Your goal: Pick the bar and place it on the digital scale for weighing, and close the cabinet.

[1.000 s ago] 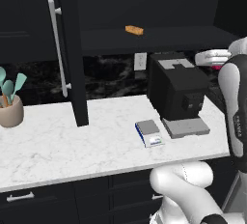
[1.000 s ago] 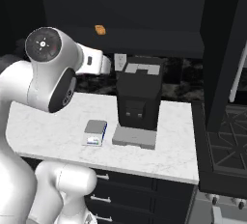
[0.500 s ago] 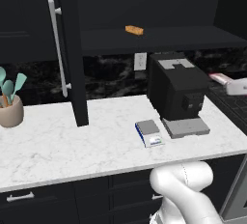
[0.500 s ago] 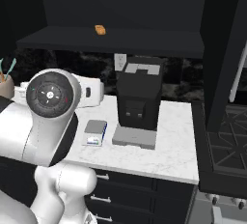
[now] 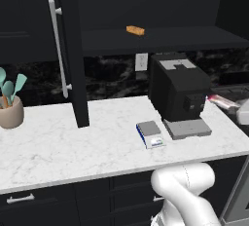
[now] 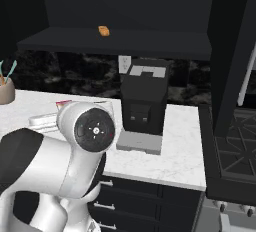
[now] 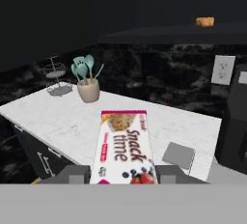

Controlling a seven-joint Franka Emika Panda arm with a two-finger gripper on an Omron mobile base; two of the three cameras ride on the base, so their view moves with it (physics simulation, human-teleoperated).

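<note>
Your hand pinches the bar, whose long side points straight away from the fingers. The scale sits ahead, off to one side of the bar, near the tabletop's front edge. The cabinet door stands open above.

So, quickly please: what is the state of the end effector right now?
End effector: closed on the bar, which it holds up above the counter.
</note>
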